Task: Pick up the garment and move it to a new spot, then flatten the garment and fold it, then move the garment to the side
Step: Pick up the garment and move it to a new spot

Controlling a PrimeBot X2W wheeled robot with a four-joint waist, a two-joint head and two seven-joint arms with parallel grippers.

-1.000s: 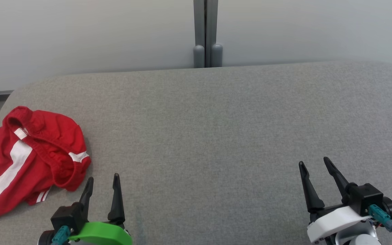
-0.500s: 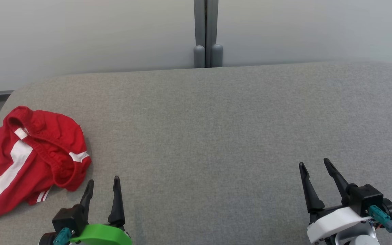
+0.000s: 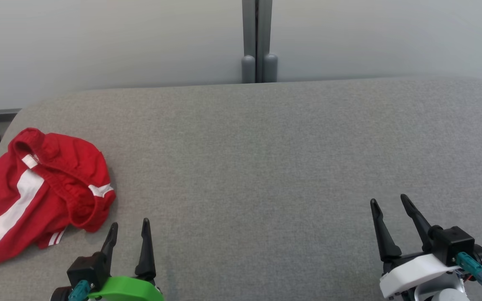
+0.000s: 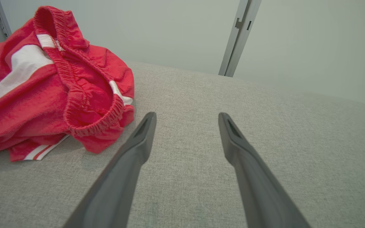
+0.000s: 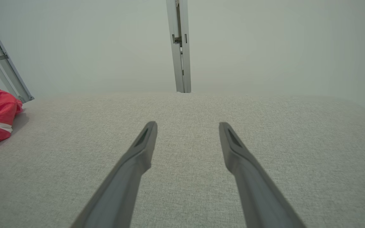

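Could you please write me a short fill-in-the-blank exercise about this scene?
The crumpled shorts, striped white, are ____ in colour.
They lie on the robot's ____ side of the grey table.
The left gripper and right gripper both stand ____, holding nothing.
Missing words: red; left; open.

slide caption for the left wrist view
Open left claw poised beside a crumpled red garment with white stripes on a grey fabric surface.

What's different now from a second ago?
The left gripper drew back slightly toward the robot, and the head camera shifted a little. Nothing was taken or let go. The garment lies crumpled where it was. The right gripper stayed put. Both remain open.
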